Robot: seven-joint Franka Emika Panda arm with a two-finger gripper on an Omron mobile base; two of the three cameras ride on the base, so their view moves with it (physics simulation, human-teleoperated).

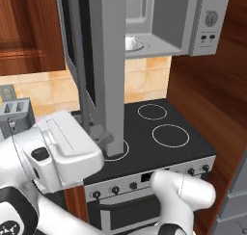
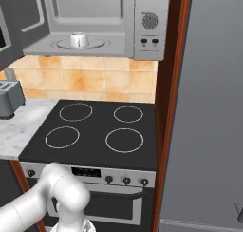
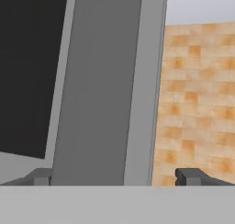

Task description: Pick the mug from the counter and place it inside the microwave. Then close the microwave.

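looming microwave door (image 1: 103,60) — toaster (image 2: 9,99) aside

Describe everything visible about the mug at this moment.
The mug is small, squat and white, with a rounded body and the look of glazed ceramic. It stands upright inside the open microwave, resting near the middle of the round pale turntable plate on the cavity floor. Nothing else touches it. In the left base view the open door's edge hides part of it, and its handle cannot be made out clearly.
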